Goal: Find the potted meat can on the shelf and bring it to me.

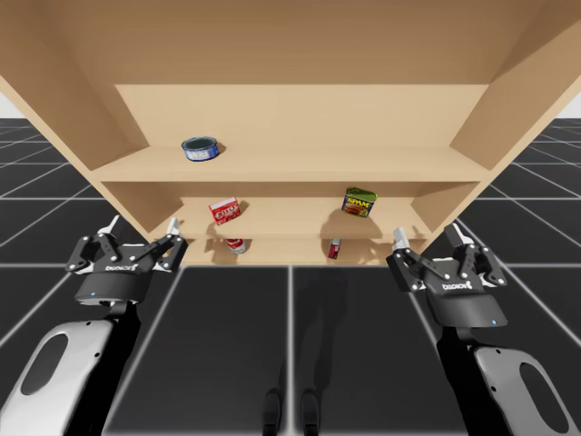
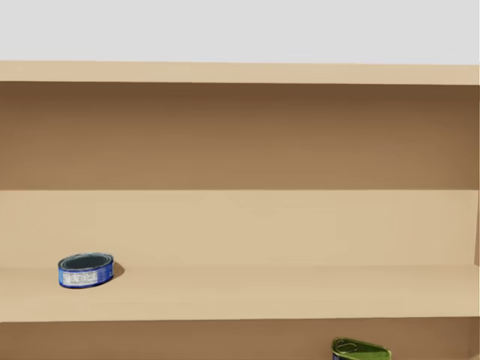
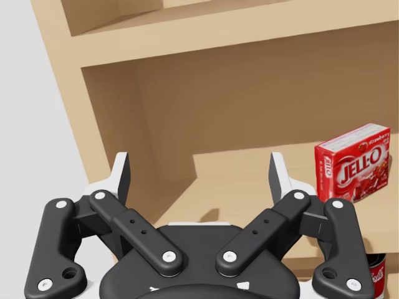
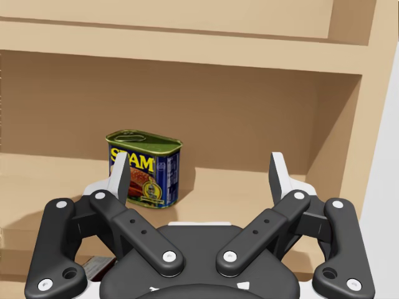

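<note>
The potted meat can (image 1: 359, 202), blue and yellow with a green lid, stands upright on the right part of the middle shelf board. In the right wrist view the can (image 4: 144, 168) is ahead of my right gripper (image 4: 199, 177), nearer one finger, well apart from both. My right gripper (image 1: 427, 238) hangs open in front of the shelf, below and right of the can. Over at the shelf's left end, my left gripper (image 1: 142, 227) is open too and holds nothing (image 3: 199, 177). The head view catches the can's green lid (image 2: 360, 349).
The wooden shelf (image 1: 290, 168) has three boards. A flat blue round can (image 1: 201, 149) (image 2: 85, 270) sits on the top one. A red box (image 1: 224, 211) (image 3: 353, 163) stands middle left. A red-and-white can (image 1: 235, 245) and a small red item (image 1: 334, 248) occupy the lowest board.
</note>
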Available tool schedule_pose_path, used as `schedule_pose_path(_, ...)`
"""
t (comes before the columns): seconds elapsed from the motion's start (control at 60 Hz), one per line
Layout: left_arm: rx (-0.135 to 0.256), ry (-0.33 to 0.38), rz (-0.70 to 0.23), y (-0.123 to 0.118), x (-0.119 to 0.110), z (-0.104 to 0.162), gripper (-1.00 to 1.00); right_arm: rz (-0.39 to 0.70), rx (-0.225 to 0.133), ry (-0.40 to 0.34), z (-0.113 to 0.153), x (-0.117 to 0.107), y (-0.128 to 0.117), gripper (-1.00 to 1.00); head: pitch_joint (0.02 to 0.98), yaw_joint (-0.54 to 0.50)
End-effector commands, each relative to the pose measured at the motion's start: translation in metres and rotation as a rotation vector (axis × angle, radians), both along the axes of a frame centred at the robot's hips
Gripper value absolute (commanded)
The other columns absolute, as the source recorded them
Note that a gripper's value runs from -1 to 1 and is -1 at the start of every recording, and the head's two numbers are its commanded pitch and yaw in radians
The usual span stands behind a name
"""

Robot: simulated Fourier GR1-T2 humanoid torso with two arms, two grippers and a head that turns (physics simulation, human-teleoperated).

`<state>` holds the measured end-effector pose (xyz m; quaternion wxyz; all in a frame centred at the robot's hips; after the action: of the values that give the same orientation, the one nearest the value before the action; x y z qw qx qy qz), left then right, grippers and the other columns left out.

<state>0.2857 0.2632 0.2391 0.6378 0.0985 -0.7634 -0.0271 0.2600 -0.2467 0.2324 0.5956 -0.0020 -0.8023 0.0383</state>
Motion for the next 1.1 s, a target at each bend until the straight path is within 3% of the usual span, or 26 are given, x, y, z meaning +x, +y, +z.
schedule_pose_path(0.017, 0.003, -0.004, 0.004, 0.001, 0.000, 0.001, -1.00, 0.005, 0.031, -0.010, -0.001, -0.002, 0.001, -1.00, 0.098, -0.03)
schedule_pose_path(0.133, 0.006, -0.003, 0.003, 0.001, 0.000, 0.000, -1.00, 0.025, 0.028, 0.017, 0.001, 0.000, -0.001, -1.00, 0.121, -0.03)
schedule_pose_path(0.35, 0.011, 0.001, 0.005, 0.001, 0.000, 0.000, -1.00, 0.023, 0.003, 0.022, 0.000, 0.001, -0.001, -1.00, 0.253, -0.05)
schedule_pose_path(0.567, 0.026, 0.005, 0.000, 0.001, 0.001, -0.001, -1.00, 0.016, 0.003, 0.018, 0.000, 0.002, -0.001, -1.00, 0.398, -0.21)
schedule_pose_path(0.733, 0.029, -0.003, -0.009, -0.001, 0.000, -0.001, -1.00, 0.011, 0.000, 0.018, 0.000, 0.002, -0.001, -1.00, 0.463, -0.26)
schedule_pose_path(0.8, 0.031, -0.005, -0.013, -0.003, 0.000, -0.001, -1.00, 0.017, 0.012, 0.024, 0.000, 0.002, 0.000, -1.00, 0.473, -0.27)
schedule_pose_path(0.917, 0.033, -0.003, -0.015, -0.004, 0.000, -0.002, -1.00, 0.083, 0.071, 0.062, 0.005, -0.003, 0.010, -1.00, 0.483, -0.27)
schedule_pose_path(1.033, 0.033, 0.001, -0.014, -0.005, 0.000, -0.002, -1.00, 0.105, 0.094, 0.061, 0.018, -0.010, 0.015, -1.00, 0.484, -0.27)
schedule_pose_path(1.1, 0.033, 0.001, -0.015, -0.005, 0.000, -0.003, -1.00, 0.130, 0.143, 0.112, 0.027, -0.010, 0.019, -1.00, 0.485, -0.27)
